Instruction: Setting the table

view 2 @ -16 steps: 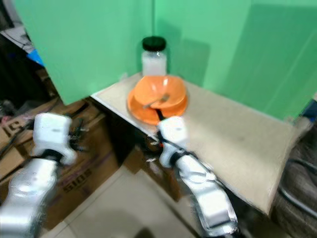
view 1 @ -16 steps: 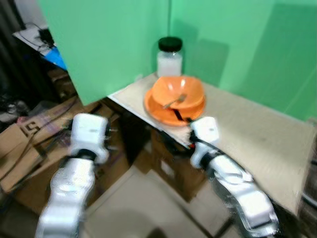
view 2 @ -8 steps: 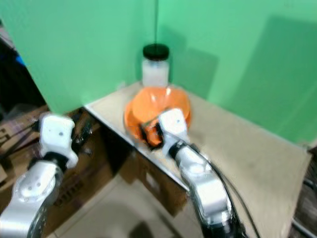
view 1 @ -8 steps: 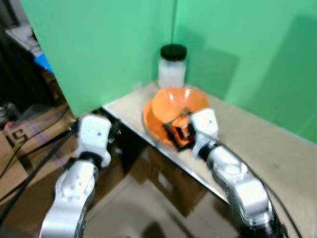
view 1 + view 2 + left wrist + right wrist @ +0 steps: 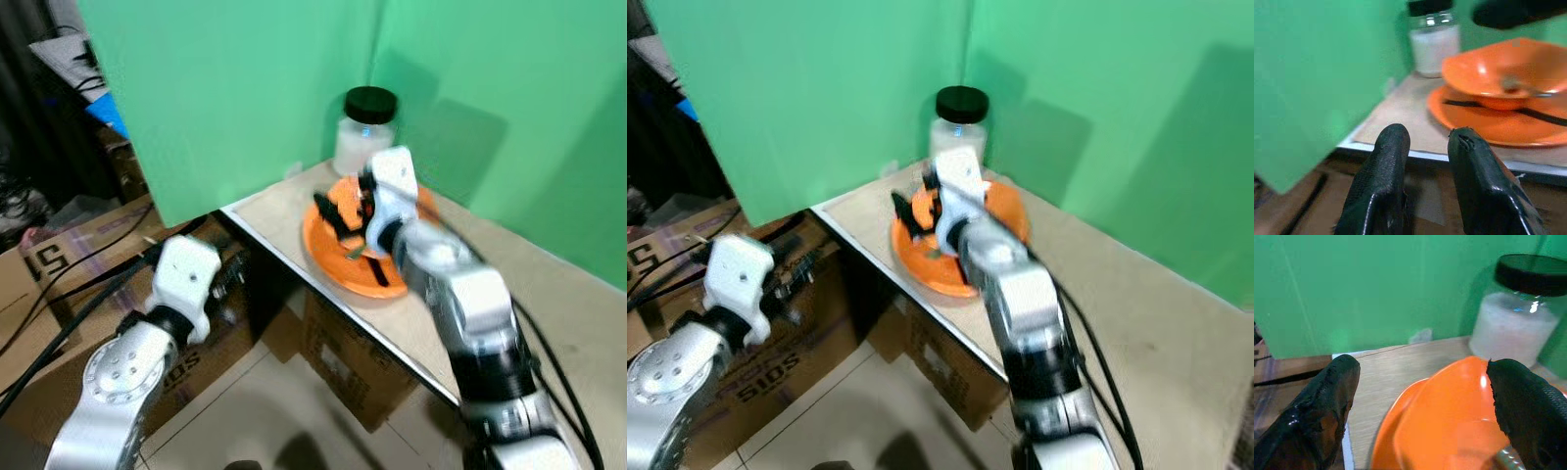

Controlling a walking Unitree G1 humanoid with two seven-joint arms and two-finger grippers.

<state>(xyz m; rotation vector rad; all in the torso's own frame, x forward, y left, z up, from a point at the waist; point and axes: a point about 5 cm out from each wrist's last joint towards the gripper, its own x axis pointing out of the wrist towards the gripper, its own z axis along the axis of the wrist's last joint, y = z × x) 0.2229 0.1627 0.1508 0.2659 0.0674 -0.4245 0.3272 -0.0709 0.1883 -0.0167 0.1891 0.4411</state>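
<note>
Two orange dishes were stacked near the corner of the counter (image 5: 549,294): an orange bowl (image 5: 1449,416) set on an orange plate (image 5: 338,259), with a fork (image 5: 1520,88) lying in the bowl. Just behind them, a black-lidded glass jar (image 5: 364,132) was stood against the green wall. The right gripper (image 5: 1425,406) was held over the bowl's rim, fingers spread wide. The left gripper (image 5: 1427,142) was kept off to the left of the counter edge, fingers slightly parted, nothing pinched.
</note>
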